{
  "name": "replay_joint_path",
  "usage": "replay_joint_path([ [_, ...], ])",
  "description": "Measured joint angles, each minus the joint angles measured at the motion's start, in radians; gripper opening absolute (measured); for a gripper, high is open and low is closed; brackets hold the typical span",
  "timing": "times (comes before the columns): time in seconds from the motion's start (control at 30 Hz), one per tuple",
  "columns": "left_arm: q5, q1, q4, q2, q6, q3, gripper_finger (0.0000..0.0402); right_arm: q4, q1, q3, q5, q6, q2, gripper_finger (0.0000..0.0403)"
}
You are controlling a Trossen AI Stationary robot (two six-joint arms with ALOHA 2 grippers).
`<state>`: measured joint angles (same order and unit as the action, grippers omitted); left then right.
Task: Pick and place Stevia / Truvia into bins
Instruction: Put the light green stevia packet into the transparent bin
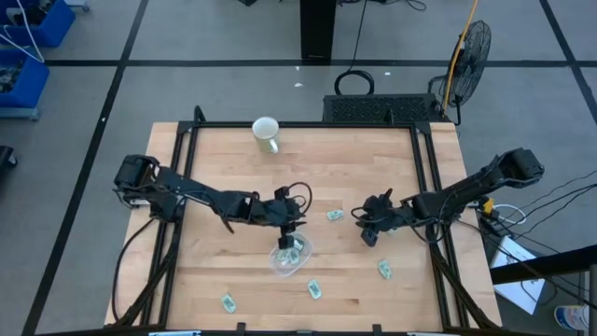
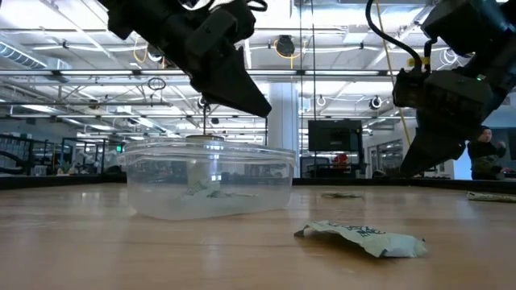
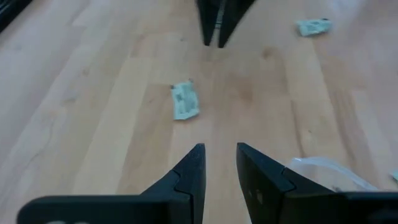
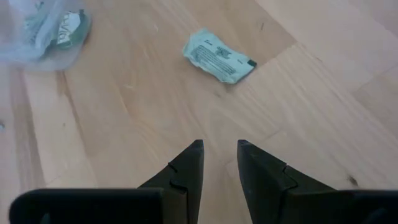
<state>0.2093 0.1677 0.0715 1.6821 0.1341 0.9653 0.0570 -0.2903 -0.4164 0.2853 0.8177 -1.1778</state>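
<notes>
The see-through bowl (image 1: pixel 288 259) stands on the table's near middle, with a few pale green sachets (image 2: pixel 201 192) lying in it. My left gripper (image 1: pixel 290 227) hovers just above the bowl's far rim, open by a narrow gap (image 3: pixel 221 152) and holding nothing. My right gripper (image 1: pixel 367 233) hangs low over bare wood to the right, also narrowly open (image 4: pixel 221 149) and holding nothing. One sachet (image 1: pixel 334 216) lies flat between the two grippers, seen ahead of the fingers in both wrist views (image 3: pixel 185 101) (image 4: pixel 219 56). Other sachets lie flat nearer the near edge (image 1: pixel 384 270) (image 1: pixel 315 289) (image 1: pixel 228 301).
A white mug (image 1: pixel 267 133) stands near the table's far edge, well away from both arms. A crumpled sachet (image 2: pixel 363 238) lies close to the low camera. A black frame rail (image 1: pixel 429 187) runs along the table's sides. Open wood lies between the bowl and the mug.
</notes>
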Motion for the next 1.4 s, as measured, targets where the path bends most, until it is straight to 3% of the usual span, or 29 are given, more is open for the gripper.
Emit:
replay_joint_path([
  [0.13,-0.007,-0.027,0.017,0.018,0.043,0.000,0.0097,-0.006,0.003,0.000,0.005,-0.001,0.000,0.0093],
  [0.33,-0.009,-0.036,0.083,0.071,0.031,-0.001,0.0097,-0.134,0.011,0.000,0.190,-0.083,-0.007,0.0093],
  [0.6,-0.052,-0.036,0.149,0.086,0.027,-0.001,0.0097,-0.338,0.001,-0.001,0.183,-0.260,-0.120,0.0115],
  [0.83,-0.054,-0.036,0.176,0.086,0.035,-0.001,0.0097,-0.359,0.001,0.000,0.182,-0.320,-0.240,0.0138],
  [1.1,-0.052,-0.036,0.189,0.086,0.044,-0.001,0.0097,-0.494,0.009,0.000,0.177,-0.447,-0.363,0.0136],
  [1.4,-0.052,-0.036,0.192,0.086,0.044,-0.001,0.0097,-0.505,0.023,-0.001,0.209,-0.437,-0.407,0.0133],
])
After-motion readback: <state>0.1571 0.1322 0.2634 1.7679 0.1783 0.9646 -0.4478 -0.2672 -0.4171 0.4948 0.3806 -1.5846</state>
